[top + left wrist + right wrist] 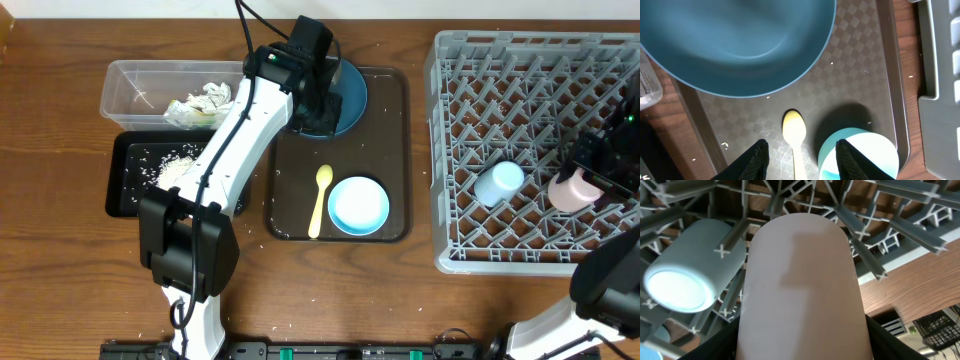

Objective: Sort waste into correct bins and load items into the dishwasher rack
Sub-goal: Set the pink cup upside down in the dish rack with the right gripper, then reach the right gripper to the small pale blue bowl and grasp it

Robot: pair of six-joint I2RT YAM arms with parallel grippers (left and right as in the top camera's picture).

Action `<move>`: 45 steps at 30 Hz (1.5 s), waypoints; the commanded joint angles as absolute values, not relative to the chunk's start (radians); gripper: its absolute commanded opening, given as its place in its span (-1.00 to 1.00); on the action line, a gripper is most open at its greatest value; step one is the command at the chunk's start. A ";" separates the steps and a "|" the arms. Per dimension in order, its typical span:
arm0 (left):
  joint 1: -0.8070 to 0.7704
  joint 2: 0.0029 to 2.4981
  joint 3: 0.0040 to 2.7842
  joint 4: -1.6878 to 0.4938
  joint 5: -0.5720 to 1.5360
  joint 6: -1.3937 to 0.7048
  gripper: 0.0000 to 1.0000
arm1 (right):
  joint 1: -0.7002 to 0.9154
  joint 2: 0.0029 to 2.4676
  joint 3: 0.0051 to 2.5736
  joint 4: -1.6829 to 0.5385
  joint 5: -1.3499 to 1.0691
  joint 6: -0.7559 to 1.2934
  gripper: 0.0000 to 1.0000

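Note:
The dark blue bowl (345, 100) (740, 40) sits at the far end of the brown serving tray (395, 150). My left gripper (312, 105) (801, 147) is open and empty just in front of the bowl, above the pale yellow spoon (320, 200) (794, 131). The light blue bowl with a white inside (358, 205) (860, 155) stands beside the spoon. My right gripper (590, 180) (802, 347) is shut on the pink cup (570, 190) (800, 280) over the grey dishwasher rack (440, 150). The light blue cup (498, 182) (687, 277) lies in the rack beside it.
The clear tub (130, 85) at the back left holds crumpled white paper (205, 100). The black tray (125, 180) in front of it holds rice grains (175, 165). My left arm reaches across both bins. Loose rice grains lie on the brown tray and the table.

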State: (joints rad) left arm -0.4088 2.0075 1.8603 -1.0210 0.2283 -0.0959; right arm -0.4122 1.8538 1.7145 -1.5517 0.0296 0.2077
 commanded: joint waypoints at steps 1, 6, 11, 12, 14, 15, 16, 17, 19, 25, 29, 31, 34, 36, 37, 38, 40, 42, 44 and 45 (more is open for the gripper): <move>-0.410 2.007 1.855 -1.024 0.212 -0.083 -0.08 | -0.419 1.874 1.710 -1.557 0.026 0.186 0.18; -0.410 2.007 1.855 -1.024 0.212 -0.083 -0.08 | -0.419 1.890 1.684 -1.552 0.030 0.186 0.18; -0.410 2.007 1.855 -1.024 0.212 -0.083 -0.08 | -0.419 1.893 1.621 -1.516 0.030 0.186 0.19; -0.410 2.007 1.855 -1.024 0.212 -0.082 -0.07 | -0.419 1.893 1.604 -1.504 0.030 0.186 0.19; -0.410 2.007 1.855 -1.024 0.212 -0.082 -0.08 | -0.419 1.893 1.581 -1.481 0.029 0.186 0.21; -0.410 2.007 1.855 -1.024 0.212 -0.083 -0.08 | -0.419 1.893 1.574 -1.473 0.029 0.186 0.22; -0.410 2.007 1.855 -1.024 0.212 -0.082 -0.07 | -0.419 1.893 1.570 -1.467 0.029 0.186 0.25; -0.410 2.007 1.855 -1.024 0.212 -0.082 -0.08 | -0.419 1.893 1.568 -1.459 0.029 0.186 0.31; -0.410 2.007 1.855 -1.024 0.212 -0.082 -0.07 | -0.419 1.893 1.568 -1.452 0.029 0.186 0.52; -0.410 2.007 1.855 -1.024 0.212 -0.082 -0.08 | -0.419 1.893 1.579 -1.428 0.013 0.186 0.84; -0.410 2.007 1.855 -1.024 0.195 -0.082 -0.08 | -0.418 1.891 1.642 -1.439 -0.038 0.180 0.84; -0.410 2.006 1.855 -1.026 0.171 -0.082 -0.08 | -0.415 1.889 1.695 -1.456 -0.076 0.161 0.82; -0.410 2.000 1.855 -1.038 0.167 -0.082 -0.07 | -0.396 1.879 1.773 -1.481 -0.112 0.136 0.81; -0.410 1.989 1.855 -1.055 0.167 -0.082 -0.07 | -0.368 1.862 1.822 -1.491 -0.125 0.136 0.80; -0.410 1.980 1.855 -1.066 0.167 -0.082 -0.07 | -0.349 1.851 1.844 -1.491 -0.132 0.133 0.80; -0.410 1.973 1.855 -1.078 0.167 -0.082 -0.07 | -0.330 1.842 1.860 -1.489 -0.141 0.133 0.80; -0.410 1.953 1.855 -1.116 0.139 -0.094 -0.07 | -0.274 1.820 1.889 -1.477 -0.179 0.133 0.78; -0.408 1.926 1.855 -1.160 0.036 -0.189 -0.07 | -0.207 1.797 1.894 -1.450 -0.210 0.133 0.75; -0.400 1.896 1.855 -1.185 -0.017 -0.245 -0.07 | -0.122 1.784 1.894 -1.423 -0.210 0.134 0.74; -0.394 1.879 1.855 -1.188 -0.015 -0.247 -0.07 | -0.077 1.784 1.894 -1.410 -0.211 0.134 0.75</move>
